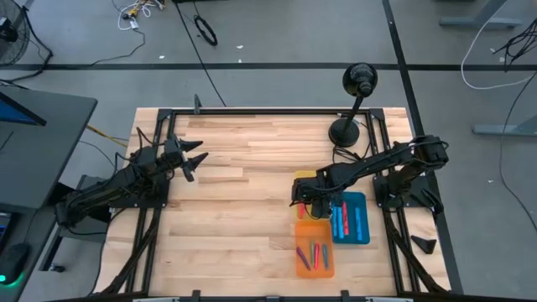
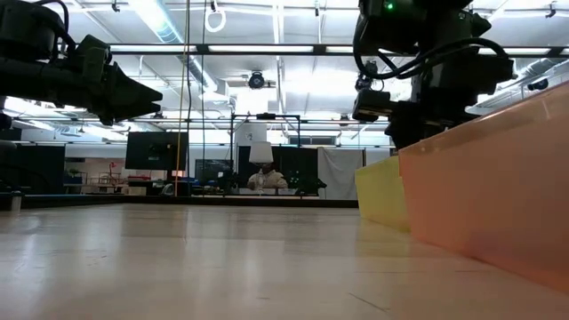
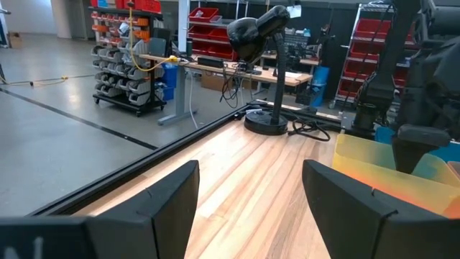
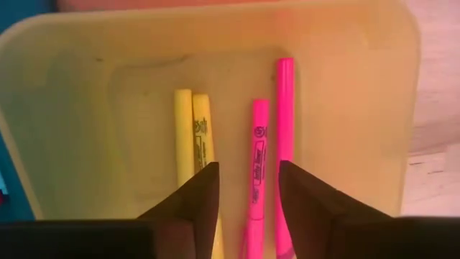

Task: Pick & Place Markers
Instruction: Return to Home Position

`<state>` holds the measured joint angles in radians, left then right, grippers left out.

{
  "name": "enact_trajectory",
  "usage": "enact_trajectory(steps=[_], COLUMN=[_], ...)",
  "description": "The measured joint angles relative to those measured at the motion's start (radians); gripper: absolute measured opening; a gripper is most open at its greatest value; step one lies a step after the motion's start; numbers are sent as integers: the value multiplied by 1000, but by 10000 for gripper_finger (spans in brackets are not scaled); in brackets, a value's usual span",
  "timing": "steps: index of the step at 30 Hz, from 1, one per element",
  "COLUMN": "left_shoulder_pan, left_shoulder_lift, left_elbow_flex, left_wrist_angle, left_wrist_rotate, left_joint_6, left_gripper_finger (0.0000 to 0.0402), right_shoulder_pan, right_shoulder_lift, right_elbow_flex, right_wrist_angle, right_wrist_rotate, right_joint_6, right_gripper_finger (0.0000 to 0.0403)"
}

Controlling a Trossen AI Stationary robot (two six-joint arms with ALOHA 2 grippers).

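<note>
The right hand (image 4: pixel 248 174) hangs directly over the yellow tray (image 4: pixel 72 108), its two fingers spread apart and pinching nothing. On the tray floor below lie four markers: two yellow markers (image 4: pixel 194 133) touching side by side under one finger, and two pink markers (image 4: pixel 260 155) side by side, one showing through the gap between the fingers and the other under the second finger. All four lie flat and parallel, with their long axes running the same way the fingers reach. In the high view this tray sits in the right half of the desk (image 1: pixel 226 210), mostly hidden by the hand. Touching it is the orange tray (image 1: pixel 327 228), which holds several markers in green, red and purple, fanned slightly and pointing roughly from the far edge to the near edge. Just beside both, nearer the desk's right edge, the blue tray (image 1: pixel 362 205) holds red and blue markers laid the same way. The left hand (image 1: pixel 193 159) waits over the desk's left edge, spread and empty.
</note>
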<state>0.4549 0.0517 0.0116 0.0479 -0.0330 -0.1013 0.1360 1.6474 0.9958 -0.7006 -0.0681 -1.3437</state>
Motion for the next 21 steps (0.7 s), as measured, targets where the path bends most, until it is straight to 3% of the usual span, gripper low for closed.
enact_trajectory(steps=[4,8,15,21], left_shoulder_pan=[0,0,0,0], left_shoulder_lift=[0,0,0,0], left_elbow_flex=[0,0,0,0], left_wrist_angle=[0,0,0,0], left_wrist_rotate=[0,0,0,0], left_joint_6=[0,0,0,0], left_gripper_finger=[252,252,252,252], right_shoulder_pan=[0,-6,-35,-80], right_shoulder_lift=[-5,-41,-154,-236], right_elbow_flex=[0,0,0,0], right_wrist_angle=[5,20,91,274], right_wrist_rotate=[11,25,26,25], right_joint_6=[8,132,512,818], right_gripper_finger=[146,146,143,144])
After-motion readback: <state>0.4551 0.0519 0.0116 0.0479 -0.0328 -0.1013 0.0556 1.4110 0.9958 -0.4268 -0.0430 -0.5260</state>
